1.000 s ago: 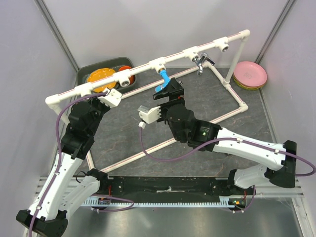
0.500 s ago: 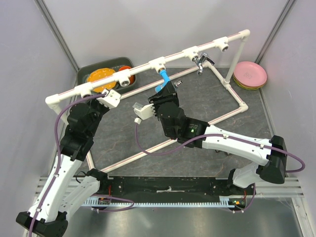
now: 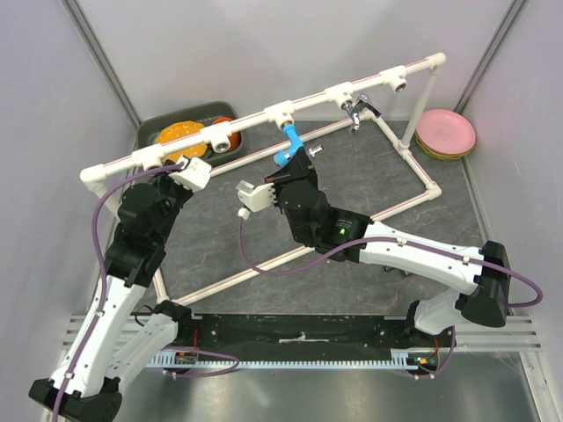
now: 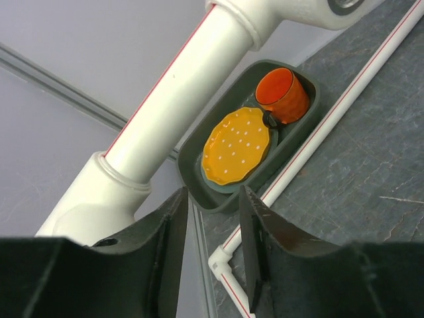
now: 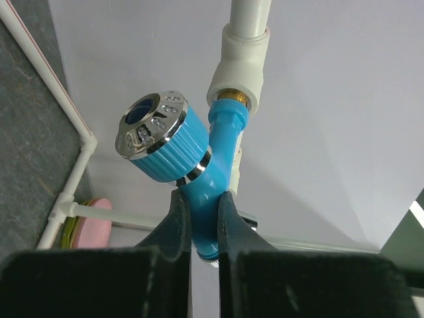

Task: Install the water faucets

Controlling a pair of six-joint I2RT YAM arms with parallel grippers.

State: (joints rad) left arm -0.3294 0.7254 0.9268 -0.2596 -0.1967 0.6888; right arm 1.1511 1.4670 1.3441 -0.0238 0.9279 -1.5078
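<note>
The blue water faucet (image 5: 222,152), with a round ribbed knob (image 5: 162,136), hangs from a white tee socket (image 5: 242,63) by its brass thread. My right gripper (image 5: 204,199) is shut on the faucet's blue body just below the knob. From above, this faucet (image 3: 288,145) hangs under the top rail (image 3: 255,119), with the right gripper (image 3: 295,163) at its lower end. The chrome faucet (image 3: 356,110) sits in the socket further right. My left gripper (image 4: 213,199) is open and holds nothing. It stands just beside the white rail (image 4: 179,99), near the rail's left end (image 3: 195,167).
A dark tray (image 3: 154,127) behind the frame holds an orange plate (image 3: 179,136) and an orange cup (image 4: 281,93). Pink plates (image 3: 446,132) are stacked at the back right. The frame's lower pipes (image 3: 413,198) lie on the grey mat.
My right gripper moved up to the blue faucet and closed on its body. My left gripper's jaws have opened beside the rail.
</note>
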